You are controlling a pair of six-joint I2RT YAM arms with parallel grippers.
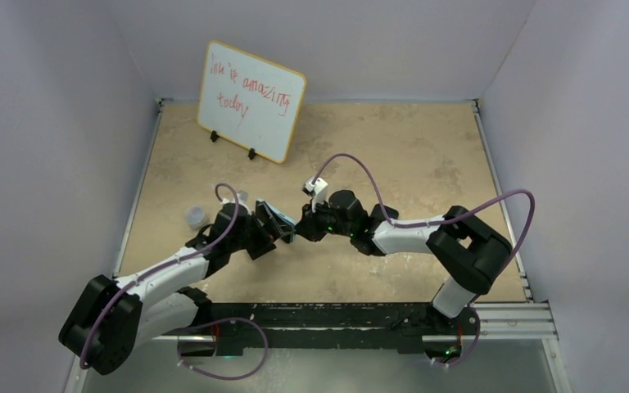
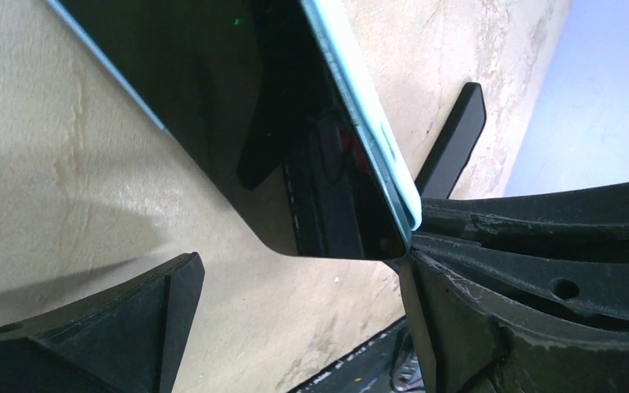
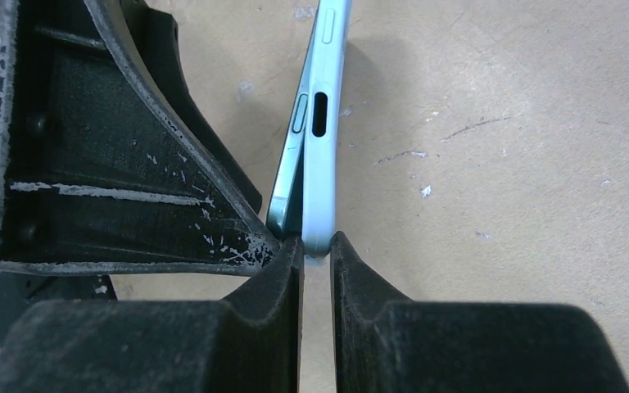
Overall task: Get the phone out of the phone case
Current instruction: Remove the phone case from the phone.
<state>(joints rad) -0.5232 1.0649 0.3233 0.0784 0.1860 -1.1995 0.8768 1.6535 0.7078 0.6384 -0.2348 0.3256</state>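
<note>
My right claw (image 3: 315, 250) pinches the soft pale-blue plastic phone case (image 3: 328, 180) by its rim; left claw (image 2: 299, 270) spread against the black glass phone (image 2: 213, 98). Likely slippery: grip edges.

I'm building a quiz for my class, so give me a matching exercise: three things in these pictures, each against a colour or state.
Things:
1. whiteboard
2. phone case
3. right gripper

Colour or state:
A. pinching a thin edge
B. light blue
C. bears red writing

Pairs: 1-C; 2-B; 3-A
</note>
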